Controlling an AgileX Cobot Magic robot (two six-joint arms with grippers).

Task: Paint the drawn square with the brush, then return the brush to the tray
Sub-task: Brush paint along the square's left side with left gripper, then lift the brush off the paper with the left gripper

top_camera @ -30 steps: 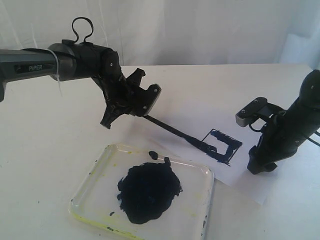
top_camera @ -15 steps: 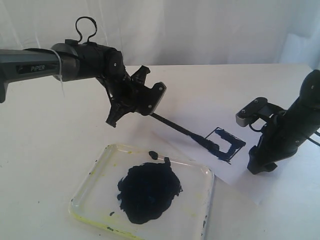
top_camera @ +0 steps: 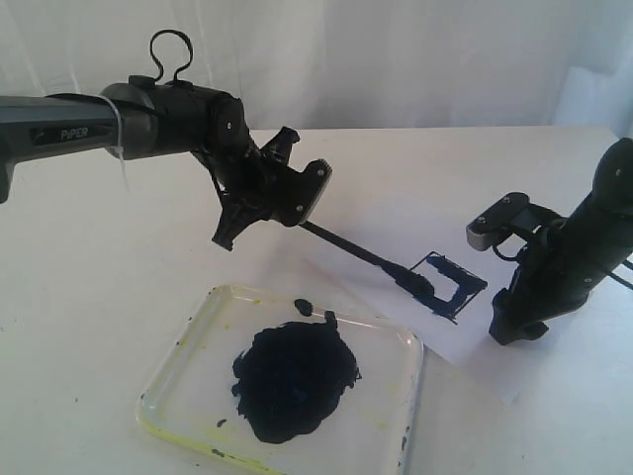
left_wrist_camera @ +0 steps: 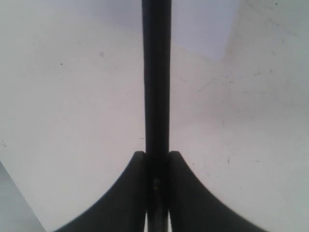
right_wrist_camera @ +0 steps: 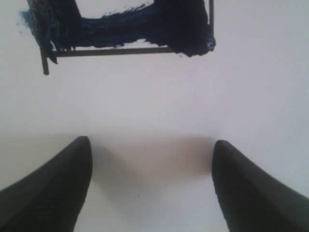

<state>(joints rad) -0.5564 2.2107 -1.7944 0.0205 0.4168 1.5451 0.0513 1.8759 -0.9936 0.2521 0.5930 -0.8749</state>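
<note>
Brush (top_camera: pixel 356 254): principal item, entered in full below; the rest runs by size. Tabletop (top_camera: pixel 89 297): white, carries everything. Tray (top_camera: pixel 183 381): clear, yellow-stained rim, set close by the sheet so that, I judge, reloading and the final return need only a short swing. Paper sheet (top_camera: pixel 467 341): lies flat beside the tray, one edge near its rim. Left hand (top_camera: pixel 299 216): mine, clamped on the brush's handle end, wrist tipped so the shaft slants down toward the sheet. Right hand (top_camera: pixel 516 332): mine, fingers spread wide with nothing in them, poised at the sheet's edge just beside the square, presumably to keep the paper from sliding; whether it touches I cannot tell. Paint blob (top_camera: pixel 294 381): blue-black, mid-tray, with two small dabs (top_camera: pixel 303 305) beyond it. Brush, in full: long, thin, black, tip at the square's corner nearest my left hand, apparently on the paper and well apart from the tray. Drawn square (top_camera: pixel 448 287): tilted outline on the sheet, three sides loaded with thick blue-black strokes, middle bare white; I judge the filling part done and the return to the tray not yet due.
</note>
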